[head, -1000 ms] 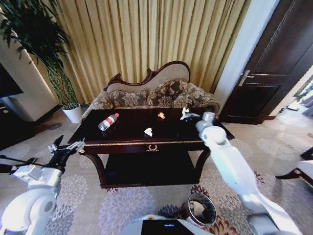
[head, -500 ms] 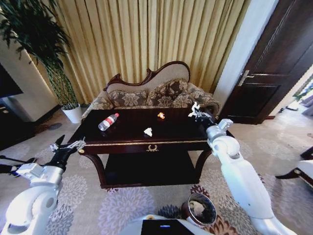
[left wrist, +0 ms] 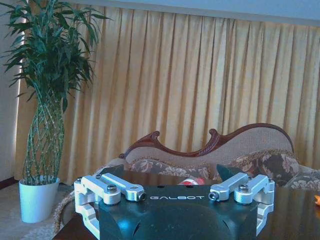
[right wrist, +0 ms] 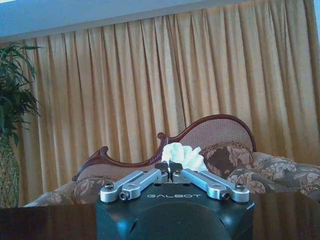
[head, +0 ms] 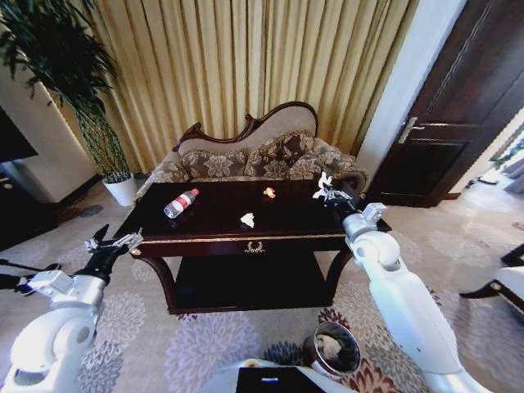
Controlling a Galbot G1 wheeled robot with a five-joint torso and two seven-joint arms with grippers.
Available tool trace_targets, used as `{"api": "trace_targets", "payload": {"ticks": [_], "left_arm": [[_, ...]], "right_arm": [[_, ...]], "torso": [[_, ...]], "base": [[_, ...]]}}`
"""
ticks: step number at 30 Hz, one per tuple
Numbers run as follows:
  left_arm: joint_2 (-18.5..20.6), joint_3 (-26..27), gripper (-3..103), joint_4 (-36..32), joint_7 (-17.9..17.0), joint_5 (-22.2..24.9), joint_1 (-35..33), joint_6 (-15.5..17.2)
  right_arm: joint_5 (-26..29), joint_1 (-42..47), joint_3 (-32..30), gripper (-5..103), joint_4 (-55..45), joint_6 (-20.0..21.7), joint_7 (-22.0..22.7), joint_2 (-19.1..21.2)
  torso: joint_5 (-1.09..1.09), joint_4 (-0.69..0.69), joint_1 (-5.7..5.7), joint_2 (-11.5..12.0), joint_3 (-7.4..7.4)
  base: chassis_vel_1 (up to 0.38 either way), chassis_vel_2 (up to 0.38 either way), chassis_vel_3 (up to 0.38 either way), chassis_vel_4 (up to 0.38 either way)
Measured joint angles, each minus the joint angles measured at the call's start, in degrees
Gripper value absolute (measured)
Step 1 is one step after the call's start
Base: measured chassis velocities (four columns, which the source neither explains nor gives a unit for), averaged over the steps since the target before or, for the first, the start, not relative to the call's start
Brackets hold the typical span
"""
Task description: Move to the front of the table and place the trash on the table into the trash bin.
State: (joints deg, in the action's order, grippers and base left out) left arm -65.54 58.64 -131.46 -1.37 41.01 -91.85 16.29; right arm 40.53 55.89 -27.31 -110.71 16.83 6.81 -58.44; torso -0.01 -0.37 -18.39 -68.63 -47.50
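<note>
Right gripper [head: 326,190] is held above the far right part of the table [head: 205,237]; its fingers [right wrist: 162,173] are closed tight on one crumpled paper scrap [right wrist: 182,155], which stands proud just beyond the tips. The paper is judged light, soft and compressible; a pinch across its bulk should serve.

Left gripper [head: 115,244] hangs off the table's left front corner, fingers spread wide, nothing between them.

Counted on the table: one bottle [head: 181,203], likely light and slippery, best taken across the body; one paper scrap [head: 247,219]; one orange bit [head: 268,193]. One trash bin [head: 333,350] stands on the floor.
</note>
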Motion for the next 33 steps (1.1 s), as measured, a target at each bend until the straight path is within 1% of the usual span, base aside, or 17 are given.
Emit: {"api": "trace_targets", "payload": {"ticks": [5,17,21,25,33], "left_arm": [[0.1,0.1,100,0.1,0.1,0.0,0.0,-0.1],[-0.1,0.1,100,0.4,0.1,-0.2,-0.2,-0.4],[-0.1,0.1,100,0.6,0.1,-0.3,-0.3,-0.7],[-0.1,0.2,100,0.7,0.1,-0.3,-0.4,-0.8],[0.0,0.2,100,1.3,0.3,-0.3,-0.1,-1.0]], "right_arm": [[-0.4,0.5,0.0,0,-0.3,0.1,0.0,-0.2],[-2.7,2.5,-0.2,0,-1.3,-0.1,0.0,-1.1],[-3.3,2.9,0.2,0,-1.4,-0.6,0.0,-1.5],[-3.4,2.9,0.5,0,-1.2,-0.8,0.0,-1.6],[-4.0,2.8,0.8,0,-0.3,-1.3,0.0,-1.7]], "torso": [[0.01,0.01,0.00,0.0,0.00],[0.01,-0.01,0.04,0.0,0.02],[0.02,0.00,0.02,0.0,0.01],[-0.01,0.01,-0.02,0.0,-0.01],[0.01,0.00,0.07,0.0,0.03]], "base": [[0.092,-0.220,-0.087,0.190],[0.135,-0.286,-0.144,0.279],[0.168,-0.177,-0.148,0.177],[0.197,-0.196,-0.214,0.193],[0.240,-0.237,-0.270,0.224]]}}
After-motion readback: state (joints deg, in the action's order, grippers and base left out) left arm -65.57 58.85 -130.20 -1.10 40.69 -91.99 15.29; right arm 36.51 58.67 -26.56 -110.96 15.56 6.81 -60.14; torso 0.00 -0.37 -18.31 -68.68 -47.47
